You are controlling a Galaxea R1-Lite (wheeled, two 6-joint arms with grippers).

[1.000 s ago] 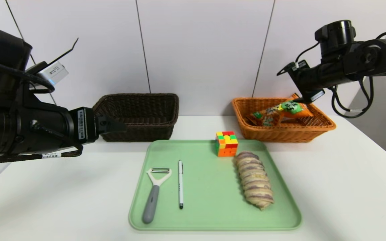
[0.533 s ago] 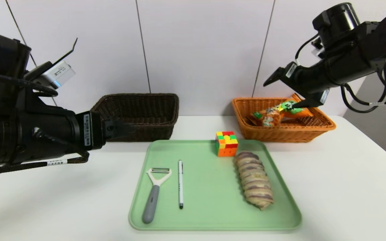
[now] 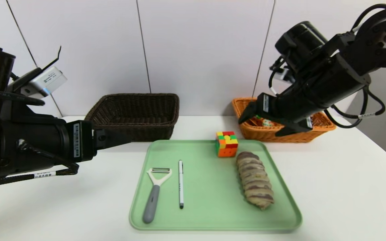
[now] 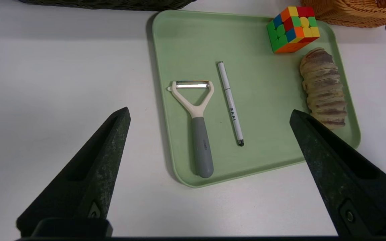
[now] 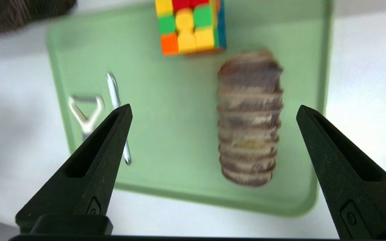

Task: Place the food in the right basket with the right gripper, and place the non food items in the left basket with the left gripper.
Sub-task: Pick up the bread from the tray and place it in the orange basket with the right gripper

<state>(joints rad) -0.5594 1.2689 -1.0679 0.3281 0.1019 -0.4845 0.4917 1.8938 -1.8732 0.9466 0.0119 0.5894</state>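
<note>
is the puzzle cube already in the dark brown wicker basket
No, the puzzle cube sits on the green tray, near its far edge.

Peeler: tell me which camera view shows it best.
The left wrist view: the peeler appears whole and large there, blade to handle end. The head view also shows it whole, but smaller. The right wrist view shows its head and a sliver of handle; a gripper finger hides the rest.

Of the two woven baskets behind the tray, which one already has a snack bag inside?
The orange-tan basket, on the robot's right: the orange snack bag lies inside it. The other basket is dark brown.
</note>
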